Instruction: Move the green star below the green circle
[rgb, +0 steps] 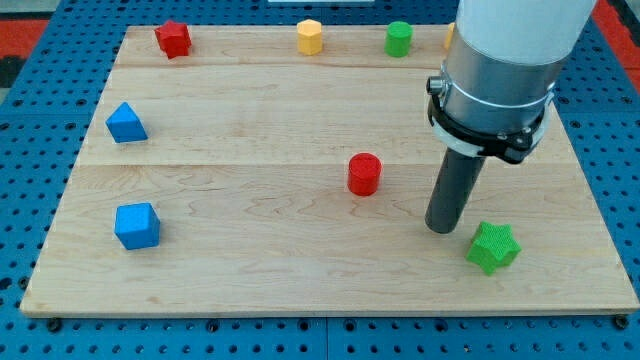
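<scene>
The green star (494, 247) lies near the board's lower right corner. The green circle (399, 38), a short cylinder, stands at the board's top edge, right of centre. My tip (441, 228) rests on the board just left of the green star and slightly above it, a small gap apart. The rod hangs from a large grey and white arm body (500, 70) that covers the board's upper right part.
A red cylinder (364, 174) stands left of my tip. A red star (173, 39) and a yellow hexagon (310, 37) sit along the top edge. A blue triangle (126, 123) and a blue cube (137, 225) sit at the left. A yellow block (450, 37) is mostly hidden behind the arm.
</scene>
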